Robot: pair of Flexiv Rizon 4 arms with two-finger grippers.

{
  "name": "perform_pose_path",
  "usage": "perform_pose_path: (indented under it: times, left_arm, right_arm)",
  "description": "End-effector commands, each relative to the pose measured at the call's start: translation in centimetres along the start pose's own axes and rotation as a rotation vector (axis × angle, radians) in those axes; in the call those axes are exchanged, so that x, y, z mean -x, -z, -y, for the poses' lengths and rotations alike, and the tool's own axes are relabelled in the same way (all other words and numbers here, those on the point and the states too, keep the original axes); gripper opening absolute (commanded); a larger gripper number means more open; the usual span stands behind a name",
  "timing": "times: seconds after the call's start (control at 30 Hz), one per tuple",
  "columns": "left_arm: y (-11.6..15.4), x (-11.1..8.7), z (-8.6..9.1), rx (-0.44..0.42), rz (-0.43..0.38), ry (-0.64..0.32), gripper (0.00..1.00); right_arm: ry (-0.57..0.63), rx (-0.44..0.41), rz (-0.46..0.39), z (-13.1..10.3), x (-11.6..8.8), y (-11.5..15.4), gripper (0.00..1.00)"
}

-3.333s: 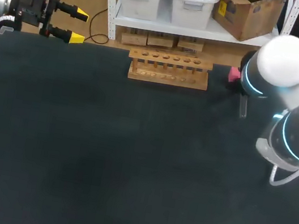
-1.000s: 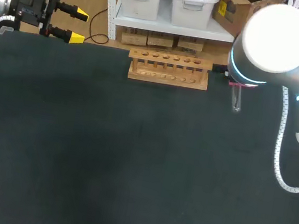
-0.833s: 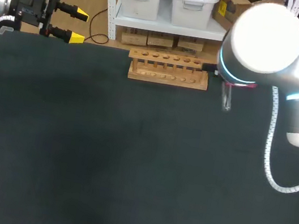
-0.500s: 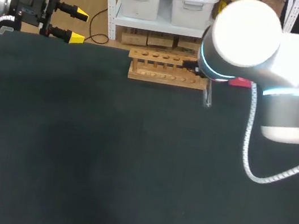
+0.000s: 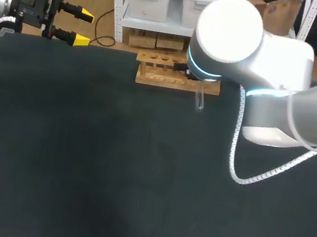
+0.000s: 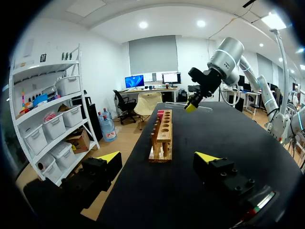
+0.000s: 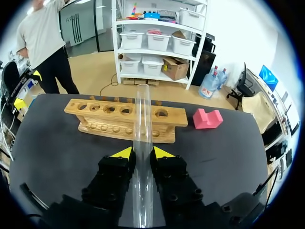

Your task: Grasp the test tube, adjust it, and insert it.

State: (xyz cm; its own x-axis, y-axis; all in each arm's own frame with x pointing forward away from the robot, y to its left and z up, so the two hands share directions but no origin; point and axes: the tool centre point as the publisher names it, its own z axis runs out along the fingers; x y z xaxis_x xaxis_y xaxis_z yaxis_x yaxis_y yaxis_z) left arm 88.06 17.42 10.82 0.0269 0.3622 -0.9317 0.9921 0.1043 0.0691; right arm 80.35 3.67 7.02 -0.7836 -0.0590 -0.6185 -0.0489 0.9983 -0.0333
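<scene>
Yellow-tipped left tool (image 5: 83, 27) sits at the left rear edge of the surface (image 5: 78, 160). Its fingers are spread with nothing between them, and it is well apart from the work.

Moving right, the wooden rack (image 5: 159, 79) stands along the rear of the surface. Its row of holes opens upward, and those I can see hold nothing.

Further right, my right tool (image 7: 142, 152) pinches the glass test tube (image 7: 142, 119) from two sides. The tube is off the surface, just in front of the rack's right end.

Finding: in the left wrist view the tube reads as roughly level. Its long axis runs front to back, pointing at the rack and crossing its row of holes. The holes face upward, so I judge the tube must be tipped upright before insertion. The right arm (image 5: 266, 57) is plainly the nearer one.
</scene>
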Motion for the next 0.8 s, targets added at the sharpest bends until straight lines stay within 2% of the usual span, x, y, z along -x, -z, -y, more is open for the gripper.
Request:
perform_pose_path:
  times: [0.03, 0.57, 0.8]
  left_arm:
    - [0.0, 0.0, -0.1, -0.001, 0.0, -0.001, 1.0]
    - [0.0, 0.0, -0.1, -0.001, 0.0, -0.001, 1.0]
    - [0.0, 0.0, -0.1, -0.001, 0.0, -0.001, 1.0]
  right_arm:
    - [-0.006, -0.004, -0.004, -0.4, 0.2, -0.8, 0.0]
    - [-0.021, -0.028, -0.014, 0.1, 1.1, -3.2, 0.0]
    - [-0.02, -0.022, -0.034, 0.2, 0.9, -3.8, 0.0]
